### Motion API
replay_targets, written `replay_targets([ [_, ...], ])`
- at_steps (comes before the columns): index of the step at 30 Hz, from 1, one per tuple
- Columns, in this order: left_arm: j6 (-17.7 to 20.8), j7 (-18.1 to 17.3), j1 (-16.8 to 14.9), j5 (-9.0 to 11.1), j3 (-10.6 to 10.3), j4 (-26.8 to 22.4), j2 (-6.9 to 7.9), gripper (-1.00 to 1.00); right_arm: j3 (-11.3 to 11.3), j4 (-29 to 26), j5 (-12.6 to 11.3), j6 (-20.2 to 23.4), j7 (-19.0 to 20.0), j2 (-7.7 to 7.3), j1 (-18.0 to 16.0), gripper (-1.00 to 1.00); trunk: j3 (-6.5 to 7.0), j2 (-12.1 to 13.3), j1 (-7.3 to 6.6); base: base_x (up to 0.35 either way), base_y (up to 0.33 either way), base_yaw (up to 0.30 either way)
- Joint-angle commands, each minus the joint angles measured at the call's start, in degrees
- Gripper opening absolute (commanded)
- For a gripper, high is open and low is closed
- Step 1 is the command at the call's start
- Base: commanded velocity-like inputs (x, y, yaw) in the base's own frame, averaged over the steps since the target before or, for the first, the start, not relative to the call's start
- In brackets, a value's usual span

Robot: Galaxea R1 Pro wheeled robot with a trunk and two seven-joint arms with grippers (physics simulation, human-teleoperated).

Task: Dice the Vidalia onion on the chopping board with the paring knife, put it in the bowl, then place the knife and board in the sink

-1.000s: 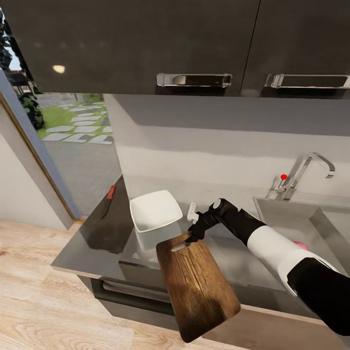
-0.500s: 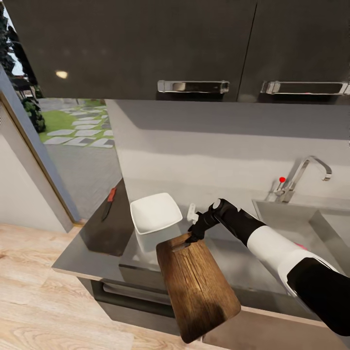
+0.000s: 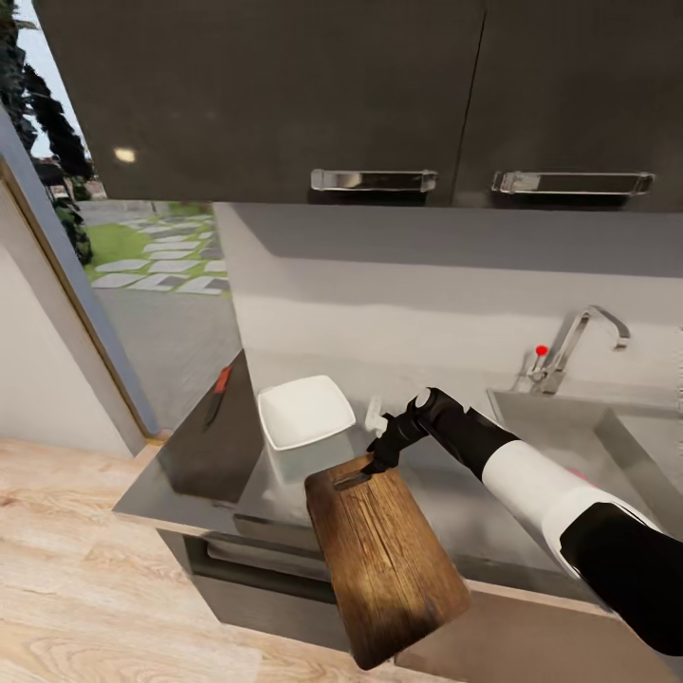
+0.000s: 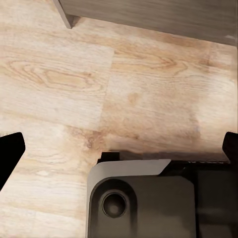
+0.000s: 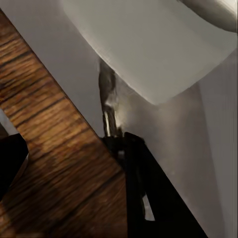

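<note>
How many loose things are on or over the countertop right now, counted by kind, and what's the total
Chopping board: 1, held by the right hand, overhanging the front edge
Bowl: 1
Paring knife: 1
Total: 3

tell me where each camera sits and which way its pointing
Head view: high on the robot, facing forward and down at the countertop; the right arm reaches to the chopping board, right claw at its slotted end.
Left wrist view: on the left arm, facing the wooden floor; dark fingertips at the edges.
Right wrist view: on the right arm, close on the board.
The head and right wrist views share the board and bowl.
</note>
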Motion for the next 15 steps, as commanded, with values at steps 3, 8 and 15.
replay_targets([
  [3,-0.15,-0.01,-0.03,0.06,0.09,0.0,-0.02,1.0,0.15,-0.16,0.07,0.47,0.16,-0.06,-0.04,-1.0,0.2,-0.06,-0.02,-0.323,0.0,0.0],
  [8,-0.15,-0.01,-0.03,0.06,0.09,0.0,-0.02,1.0,0.1,-0.16,-0.01,0.63,0.16,-0.12,-0.04,-1.0,0.66,-0.06,-0.02,-0.285,0.0,0.0],
  [15,-0.15,-0.01,-0.02,0.06,0.09,0.0,-0.02,1.0,0.07,-0.16,0.04,0.74,0.16,-0.13,-0.04,-1.0,1.3,-0.06,-0.02,-0.048,0.0,0.0],
])
